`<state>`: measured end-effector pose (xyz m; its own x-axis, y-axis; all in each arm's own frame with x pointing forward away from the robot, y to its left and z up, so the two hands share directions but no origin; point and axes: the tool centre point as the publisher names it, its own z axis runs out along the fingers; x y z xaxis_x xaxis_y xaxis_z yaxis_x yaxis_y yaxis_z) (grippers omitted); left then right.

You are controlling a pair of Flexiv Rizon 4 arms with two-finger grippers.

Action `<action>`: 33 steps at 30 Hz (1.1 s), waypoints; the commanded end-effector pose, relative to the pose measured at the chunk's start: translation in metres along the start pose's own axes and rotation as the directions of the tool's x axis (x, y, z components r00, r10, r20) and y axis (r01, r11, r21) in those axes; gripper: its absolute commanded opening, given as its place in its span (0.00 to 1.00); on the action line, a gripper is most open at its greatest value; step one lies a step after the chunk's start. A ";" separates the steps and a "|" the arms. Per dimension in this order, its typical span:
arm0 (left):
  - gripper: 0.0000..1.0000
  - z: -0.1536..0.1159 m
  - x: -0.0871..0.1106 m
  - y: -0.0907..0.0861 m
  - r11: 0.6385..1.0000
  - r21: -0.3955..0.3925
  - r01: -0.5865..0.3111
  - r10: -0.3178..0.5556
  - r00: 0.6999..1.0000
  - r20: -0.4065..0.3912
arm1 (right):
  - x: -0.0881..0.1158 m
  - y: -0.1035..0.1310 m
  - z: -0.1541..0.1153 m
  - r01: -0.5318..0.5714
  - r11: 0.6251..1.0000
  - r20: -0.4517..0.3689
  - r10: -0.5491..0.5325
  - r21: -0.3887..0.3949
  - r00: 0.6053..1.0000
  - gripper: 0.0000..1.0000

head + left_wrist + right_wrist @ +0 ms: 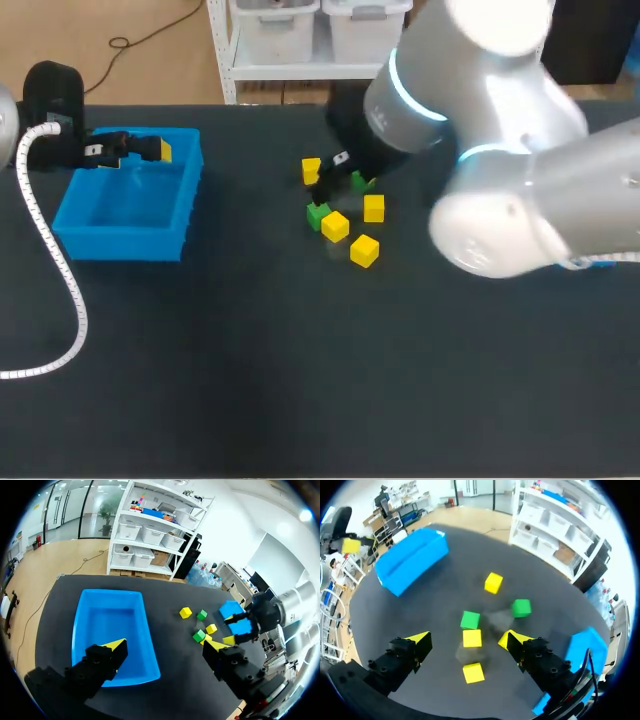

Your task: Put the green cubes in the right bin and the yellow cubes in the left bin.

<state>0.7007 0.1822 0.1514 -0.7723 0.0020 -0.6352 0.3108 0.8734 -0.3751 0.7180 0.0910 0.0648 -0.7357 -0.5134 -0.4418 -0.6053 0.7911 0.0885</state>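
Cubes lie clustered mid-table. The near green cube (470,619) appears to touch a yellow cube (472,638), though blur leaves this uncertain; the far green cube (521,607) stands free. The right gripper (465,641) hovers above them, fingers wide, holding nothing. Advised: descend on a green cube with the fingers closing across its free sides, clear of yellow neighbours. The right bin (582,647) is near. The left gripper (165,644) hangs wide and empty over the left bin (107,625).
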 end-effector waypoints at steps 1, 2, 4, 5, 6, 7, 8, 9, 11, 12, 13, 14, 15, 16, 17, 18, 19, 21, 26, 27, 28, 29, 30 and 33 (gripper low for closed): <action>1.00 0.000 0.001 0.002 1.000 0.013 -0.002 0.002 1.000 0.007 | -0.010 -0.004 0.027 -0.017 0.997 -0.123 0.008 -0.072 0.992 1.00; 1.00 0.000 0.001 0.002 1.000 0.013 -0.002 0.002 1.000 0.007 | -0.009 -0.005 0.032 -0.022 0.996 -0.131 0.011 -0.085 0.991 1.00; 1.00 0.000 0.001 0.002 1.000 0.013 -0.002 0.002 1.000 0.007 | -0.010 -0.006 0.037 -0.016 0.996 -0.134 0.004 -0.090 0.991 1.00; 1.00 0.000 0.001 0.002 1.000 0.013 -0.002 0.002 1.000 0.007 | -0.010 -0.006 0.039 -0.014 0.996 -0.139 0.001 -0.091 0.990 1.00; 1.00 0.000 0.001 0.002 1.000 0.013 -0.002 0.002 1.000 0.007 | -0.010 -0.006 0.042 -0.007 0.995 -0.143 -0.006 -0.096 0.990 1.00; 1.00 0.000 0.001 0.002 1.000 0.013 -0.002 0.002 1.000 0.007 | -0.011 -0.006 0.044 -0.002 0.995 -0.144 -0.012 -0.098 0.989 1.00; 1.00 0.000 0.001 0.002 1.000 0.013 -0.002 0.002 1.000 0.007 | -0.011 -0.006 0.046 0.000 0.995 -0.148 -0.014 -0.097 0.989 1.00; 1.00 0.000 0.001 0.002 1.000 0.013 -0.002 0.002 1.000 0.007 | -0.011 -0.006 0.049 0.002 0.995 -0.154 -0.017 -0.097 0.988 1.00; 1.00 0.000 0.001 0.002 1.000 0.013 -0.002 0.002 1.000 0.007 | -0.010 -0.005 0.053 0.010 0.996 -0.165 -0.025 -0.094 0.986 1.00; 1.00 0.000 0.001 0.002 1.000 0.013 -0.002 0.002 1.000 0.007 | -0.008 -0.003 0.056 0.015 0.995 -0.171 -0.031 -0.094 0.985 1.00; 1.00 0.000 0.001 0.002 1.000 0.013 -0.002 0.002 1.000 0.007 | -0.007 -0.002 0.059 0.018 0.996 -0.178 -0.034 -0.091 0.983 1.00; 1.00 0.000 0.001 0.002 1.000 0.013 -0.002 0.002 1.000 0.007 | -0.006 -0.001 0.062 0.021 0.996 -0.183 -0.037 -0.089 0.982 1.00; 1.00 0.000 0.001 0.002 1.000 0.013 -0.002 0.002 1.000 0.007 | -0.006 -0.001 0.064 0.024 0.996 -0.188 -0.040 -0.088 0.981 1.00; 1.00 0.000 0.001 0.002 1.000 0.013 -0.002 0.002 1.000 0.007 | -0.005 0.000 0.067 0.026 0.996 -0.193 -0.042 -0.088 0.980 1.00; 1.00 0.000 0.001 0.002 1.000 0.013 -0.002 0.002 1.000 0.007 | -0.005 0.001 0.068 0.025 0.996 -0.196 -0.042 -0.088 0.980 1.00; 1.00 0.000 0.001 0.002 1.000 0.013 -0.002 0.002 1.000 0.007 | -0.004 0.001 0.071 0.026 0.996 -0.199 -0.043 -0.087 0.979 1.00; 1.00 0.000 0.001 0.002 1.000 0.013 -0.002 0.002 1.000 0.007 | -0.004 0.001 0.072 0.027 0.996 -0.202 -0.044 -0.086 0.978 1.00; 1.00 0.000 0.001 0.002 1.000 0.013 -0.002 0.002 1.000 0.007 | -0.002 0.002 0.073 0.033 0.996 -0.209 -0.049 -0.080 0.977 1.00; 1.00 0.000 0.001 0.002 1.000 0.013 -0.002 0.002 1.000 0.007 | 0.002 0.002 0.076 0.040 0.997 -0.217 -0.053 -0.061 0.975 1.00; 1.00 0.000 0.001 0.002 1.000 0.013 -0.002 0.002 1.000 0.007 | 0.003 0.002 0.076 0.043 0.997 -0.218 -0.055 -0.058 0.974 1.00; 1.00 0.000 0.001 0.002 1.000 0.013 -0.002 0.002 1.000 0.007 | 0.004 0.002 0.076 0.046 0.997 -0.218 -0.057 -0.054 0.974 1.00; 1.00 0.000 0.001 0.002 1.000 0.013 -0.002 0.002 1.000 0.007 | 0.005 0.002 0.076 0.049 0.998 -0.219 -0.058 -0.050 0.974 0.98; 1.00 0.000 0.001 0.002 1.000 0.013 -0.002 0.002 1.000 0.007 | 0.005 0.002 0.077 0.050 0.998 -0.221 -0.059 -0.044 0.974 0.73; 1.00 0.000 0.001 0.002 1.000 0.013 -0.002 0.002 1.000 0.007 | 0.007 0.002 0.077 0.054 0.998 -0.225 -0.059 -0.029 0.973 0.37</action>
<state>0.7007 0.1821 0.1514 -0.7723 0.0020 -0.6352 0.3108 0.8733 -0.3751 0.7407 0.1153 -0.0072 -0.7477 -0.6248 -0.2249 -0.6557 0.7483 0.1011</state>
